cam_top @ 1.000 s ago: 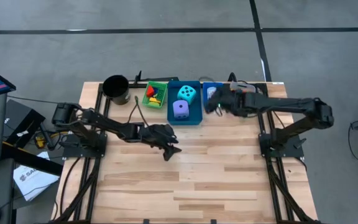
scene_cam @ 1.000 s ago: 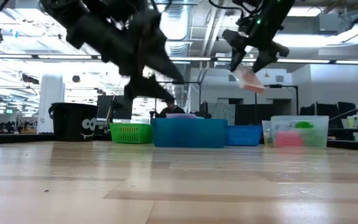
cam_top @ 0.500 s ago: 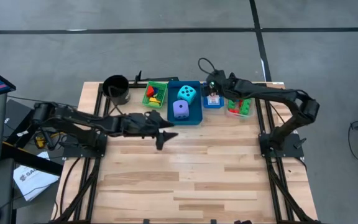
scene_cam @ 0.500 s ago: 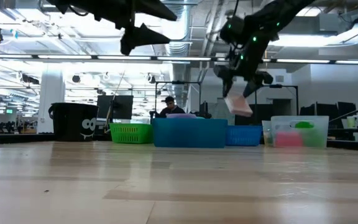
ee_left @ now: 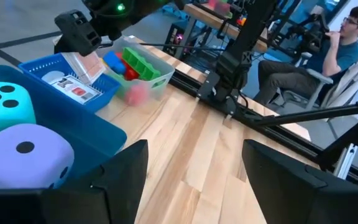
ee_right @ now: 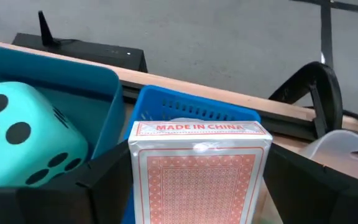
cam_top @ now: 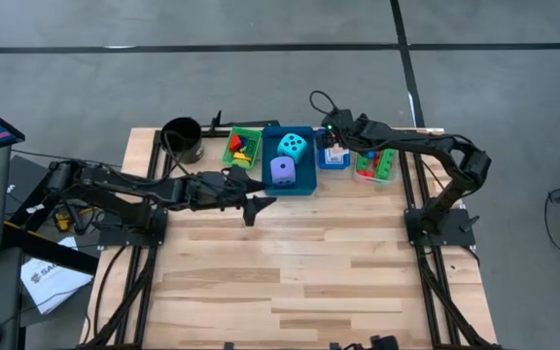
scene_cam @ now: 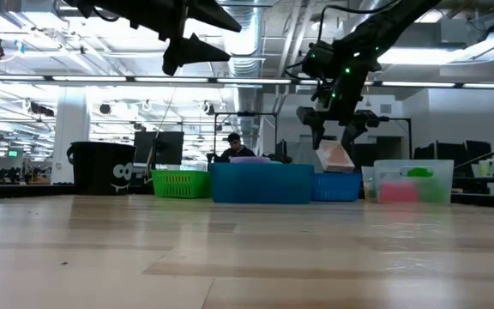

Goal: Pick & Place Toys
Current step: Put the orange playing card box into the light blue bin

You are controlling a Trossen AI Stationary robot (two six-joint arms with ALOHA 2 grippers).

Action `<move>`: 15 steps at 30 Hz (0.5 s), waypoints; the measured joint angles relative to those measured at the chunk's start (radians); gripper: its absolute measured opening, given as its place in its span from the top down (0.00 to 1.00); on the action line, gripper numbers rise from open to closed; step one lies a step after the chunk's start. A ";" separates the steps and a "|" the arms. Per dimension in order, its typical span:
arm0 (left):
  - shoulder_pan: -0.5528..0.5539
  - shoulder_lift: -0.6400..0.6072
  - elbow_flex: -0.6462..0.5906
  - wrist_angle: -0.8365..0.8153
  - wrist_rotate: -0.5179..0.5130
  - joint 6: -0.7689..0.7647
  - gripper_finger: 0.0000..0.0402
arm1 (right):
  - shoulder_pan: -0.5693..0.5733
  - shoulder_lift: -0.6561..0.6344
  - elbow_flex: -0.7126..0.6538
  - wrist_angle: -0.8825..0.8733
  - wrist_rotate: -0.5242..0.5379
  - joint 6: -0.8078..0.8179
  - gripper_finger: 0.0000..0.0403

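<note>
A black cup point(cam_top: 182, 138), green bin point(cam_top: 242, 148), large blue bin point(cam_top: 289, 162), small blue bin point(cam_top: 333, 156) and clear bin point(cam_top: 374, 166) are lined along the wooden surface point(cam_top: 290, 262)'s far edge; a seated person point(ee_left: 319, 53) is seen beyond.

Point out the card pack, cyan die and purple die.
card pack point(ee_right: 197, 168), right wrist view, patterned back.
cyan die point(cam_top: 293, 147), high view, top face.
purple die point(cam_top: 282, 171), high view, top face.

A robotics lab: open ceiling ducts point(scene_cam: 264, 34), more rigs behind.
</note>
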 joint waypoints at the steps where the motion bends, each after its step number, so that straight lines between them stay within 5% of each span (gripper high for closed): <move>1: 0.000 0.000 0.000 0.002 0.000 -0.006 0.36 | -0.001 0.000 0.000 -0.003 0.000 0.006 0.24; 15: -0.027 0.000 0.000 -0.015 0.000 -0.075 0.36 | -0.016 -0.002 0.000 -0.010 -0.061 0.069 0.24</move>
